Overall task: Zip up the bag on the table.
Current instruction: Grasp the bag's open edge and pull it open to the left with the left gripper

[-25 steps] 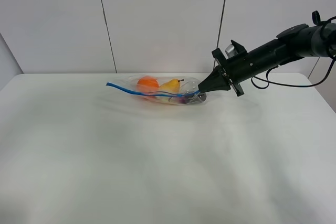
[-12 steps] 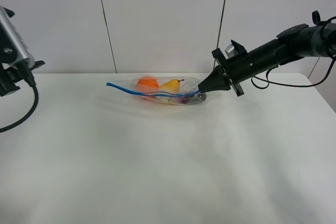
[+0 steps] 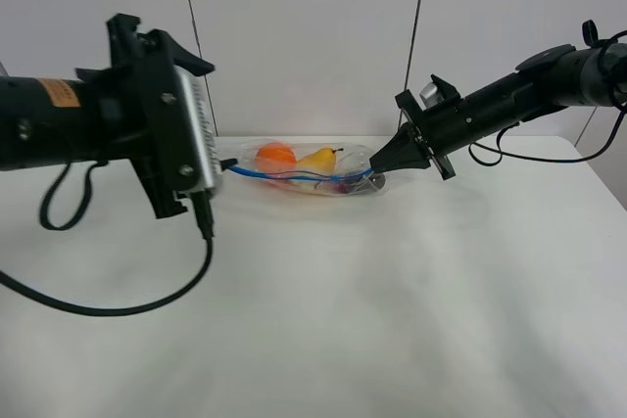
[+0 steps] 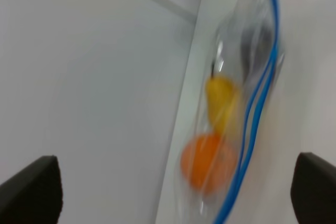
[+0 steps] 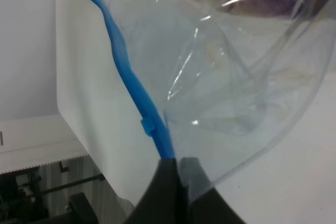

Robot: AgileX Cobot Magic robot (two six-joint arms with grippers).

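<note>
Right gripper point(image 5: 177, 169) pinches one end of the clear crinkly plastic bag's point(image 3: 338, 158) blue zip strip point(image 5: 123, 61); left gripper point(image 4: 173, 190) (jaws wide, empty) hovers nearby and should next clamp the strip and slide along it.

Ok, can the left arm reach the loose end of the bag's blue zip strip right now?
Probably yes. The left tool is open and faces the bag, with nothing between it and the blue zip strip at its loose end; the right tool pinches the other end.
</note>
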